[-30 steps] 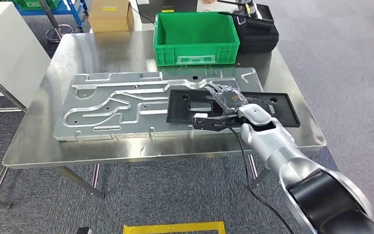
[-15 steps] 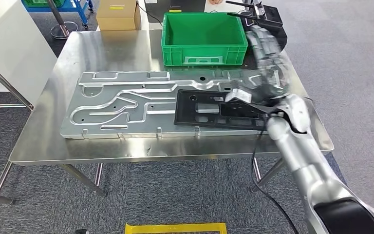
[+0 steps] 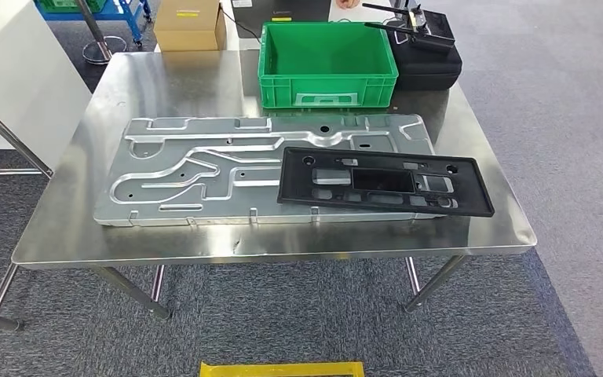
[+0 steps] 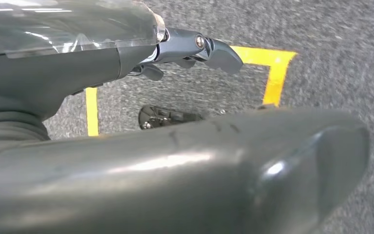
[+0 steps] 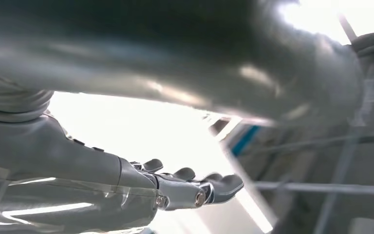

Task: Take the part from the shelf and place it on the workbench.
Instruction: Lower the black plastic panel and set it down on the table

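A flat black plastic frame part [image 3: 385,181] with several cut-outs lies on the steel workbench [image 3: 165,82], overlapping the right end of a large silver machined plate [image 3: 204,169]. No hand touches it. My left hand [image 4: 185,48] hangs over grey carpet, fingers held loosely with nothing in them. In the right wrist view my right hand [image 5: 190,187] is raised against bright light, its fingers stretched out and apart, holding nothing.
A green crate [image 3: 328,61] stands at the back of the workbench, with a black case [image 3: 428,55] beside it on the right. A cardboard box [image 3: 188,23] sits behind the workbench. Yellow floor tape [image 3: 281,367] marks the carpet in front of the table.
My right hand has let go of the black frame part, lifted away and left the head view. The part now lies flat on the plate. The camera has shifted slightly.
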Tool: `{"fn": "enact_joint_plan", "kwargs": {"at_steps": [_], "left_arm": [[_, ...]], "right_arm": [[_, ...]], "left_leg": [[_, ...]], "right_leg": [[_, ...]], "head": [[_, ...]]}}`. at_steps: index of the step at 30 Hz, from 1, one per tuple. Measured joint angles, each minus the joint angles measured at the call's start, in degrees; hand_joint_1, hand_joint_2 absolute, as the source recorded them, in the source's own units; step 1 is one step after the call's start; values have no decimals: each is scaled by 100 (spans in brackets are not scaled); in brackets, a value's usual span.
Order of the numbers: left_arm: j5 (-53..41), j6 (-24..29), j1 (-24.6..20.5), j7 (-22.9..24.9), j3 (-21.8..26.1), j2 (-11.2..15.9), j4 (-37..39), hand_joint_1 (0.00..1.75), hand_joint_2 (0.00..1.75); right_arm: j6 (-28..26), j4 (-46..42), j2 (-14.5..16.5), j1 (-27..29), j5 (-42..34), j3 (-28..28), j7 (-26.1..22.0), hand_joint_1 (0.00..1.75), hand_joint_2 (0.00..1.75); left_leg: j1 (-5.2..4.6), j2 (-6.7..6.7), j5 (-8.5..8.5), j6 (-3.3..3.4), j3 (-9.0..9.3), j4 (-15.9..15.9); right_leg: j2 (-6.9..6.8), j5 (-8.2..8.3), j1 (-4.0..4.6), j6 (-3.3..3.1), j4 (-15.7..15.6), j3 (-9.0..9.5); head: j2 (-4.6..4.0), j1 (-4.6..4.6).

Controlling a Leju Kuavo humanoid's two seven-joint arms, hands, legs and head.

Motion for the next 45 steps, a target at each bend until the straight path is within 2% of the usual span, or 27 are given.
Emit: {"fn": "enact_joint_plan", "kwargs": {"at_steps": [3,4,6,8,9,10,11,13,15,16,18,20,23,24,25,27,29,31,32,34,36,38,39,40,42,43,45], "left_arm": [[-36,0,-24,-5,62,-17,0,0,0],[-48,-9,-40,-8,76,-25,0,0,0],[-80,-34,-65,-18,100,-39,0,0,0],[-113,-48,-70,-37,122,-41,0,0,0],[-124,-48,-71,-46,133,-43,0,0,0],[-136,-49,-75,-54,144,-45,0,0,0],[-147,-52,-80,-59,155,-47,0,0,0],[-175,-62,-97,-65,166,-51,-1,0,0],[-216,-79,-113,-73,168,-58,-1,0,0],[-247,-93,-118,-81,168,-64,-1,0,0],[-332,-133,-104,-95,167,-78,2,0,0],[-436,-183,-69,-72,165,-87,6,0,0],[-529,-262,-17,50,160,-105,13,0,0],[-542,-280,-9,107,160,-112,14,0,0],[-557,-290,-6,168,160,-116,15,0,0],[-594,-303,-2,298,160,-119,15,0,0],[-659,-334,-2,436,155,-119,15,0,0],[-749,-379,0,555,140,-119,16,0,0],[-794,-404,7,603,127,-120,16,0,0],[-872,-453,29,682,92,-130,24,0,0],[-929,-479,41,726,57,-142,31,0,0],[-970,-497,50,751,34,-146,33,0,0],[-986,-506,53,764,24,-149,33,0,0],[-1001,-513,52,779,16,-152,33,0,0],[-1036,-523,47,807,3,-169,33,0,0],[-1053,-526,43,816,-3,-179,33,0,0],[-1089,-534,36,819,-23,-197,33,0,0]], "right_arm": [[152,304,254,206,429,-608,2,0,0],[206,502,341,232,564,-806,2,0,0],[205,1052,480,243,784,-1151,4,0,0],[101,1825,571,199,994,-1356,18,0,0],[56,2231,605,166,1108,-1411,26,0,0],[-1,2658,642,122,1234,-1459,36,0,0],[-53,3075,673,68,1359,-1506,71,0,0],[-87,3847,709,-79,1598,-1603,267,0,0],[109,4568,733,-225,1820,-1672,737,0,0],[312,4929,759,-282,1923,-1693,1101,0,0],[879,5580,874,-366,2055,-1738,1995,0,0],[1515,6069,1026,-445,2063,-1820,2855,0,0],[2185,6561,1236,-507,2031,-1936,3576,0,0],[2335,6679,1287,-521,2034,-1960,3689,0,0],[2472,6782,1334,-539,2035,-1982,3782,0,0],[2658,6925,1404,-582,2019,-2033,3941,0,0],[2753,7020,1481,-629,1977,-2096,4088,0,0],[2827,7092,1548,-665,1937,-2158,4221,0,0],[2875,7121,1577,-676,1918,-2189,4278,0,0],[3004,7170,1622,-689,1894,-2247,4359,0,0],[3124,7207,1662,-692,1890,-2281,4417,0,0],[3187,7233,1694,-701,1906,-2301,4452,0,0],[3196,7244,1708,-707,1921,-2311,4457,0,0],[3200,7252,1720,-716,1940,-2318,4456,0,0],[3231,7262,1738,-730,1965,-2328,4439,0,0],[3253,7264,1743,-740,1966,-2331,4419,0,0],[3287,7266,1754,-777,1951,-2340,4363,0,0]], "left_leg": [[-20,36,75,92,-3,-68],[-19,52,129,144,-21,-97],[-10,73,244,216,-99,-140],[-21,75,337,230,-225,-138],[-28,78,382,225,-290,-132],[-34,82,427,215,-357,-122],[-38,87,469,201,-426,-107],[-44,98,549,156,-552,-62],[-47,103,624,89,-597,-37],[-44,104,665,54,-596,-39],[-34,97,744,-23,-603,-60],[-19,83,511,-88,-708,96],[-5,73,-402,-138,-951,1056],[-4,72,-553,-144,-978,1397],[-5,72,-560,-143,-932,1604],[-10,70,-275,-107,-548,1403],[-35,65,-155,-38,134,551],[-69,62,-269,17,583,-128],[-83,64,-302,39,647,-270],[-76,85,-202,107,569,-294],[-54,114,-54,193,431,-316],[-55,127,90,232,246,-308],[-58,131,161,227,151,-296],[-59,134,230,218,49,-275],[-56,136,348,188,-166,-203],[-55,136,397,168,-269,-155],[-68,134,473,117,-416,-63]], "right_leg": [[43,38,-24,118,-4,-12],[54,-43,-38,154,52,-41],[70,-463,-66,208,458,-189],[74,-952,-80,253,1154,-396],[74,-1062,-91,269,1419,-442],[73,-1043,-103,277,1510,-402],[73,-910,-115,277,1381,-248],[72,-641,-124,255,621,318],[86,-586,-91,203,-36,754],[96,-612,-67,172,-176,825],[99,-532,-53,91,-197,764],[83,-409,-66,-6,-206,635],[72,-202,-53,-94,-199,375],[73,-135,-41,-99,-186,279],[73,-72,-29,-100,-167,182],[74,33,-7,-92,-110,-6],[76,113,12,-67,-38,-139],[70,203,19,-17,-2,-193],[66,252,17,15,-2,-204],[72,284,4,83,6,-237],[88,-87,-12,136,274,-349],[92,-715,-41,178,933,-509],[91,-897,-51,199,1283,-558],[91,-923,-58,213,1530,-554],[90,-618,-68,218,1483,-284],[90,-463,-71,209,1171,-1],[91,-487,-52,173,294,624]], "head": [[0,2],[0,5],[0,10],[0,11],[0,11],[0,10],[0,10],[0,8],[0,3],[0,4],[0,15],[0,11],[0,-22],[0,-27],[0,-27],[0,-28],[0,-28],[-1,-26],[-1,-31],[-1,-49],[0,-45],[0,-34],[0,-35],[0,-36],[0,-36],[0,-36],[0,-39]]}}
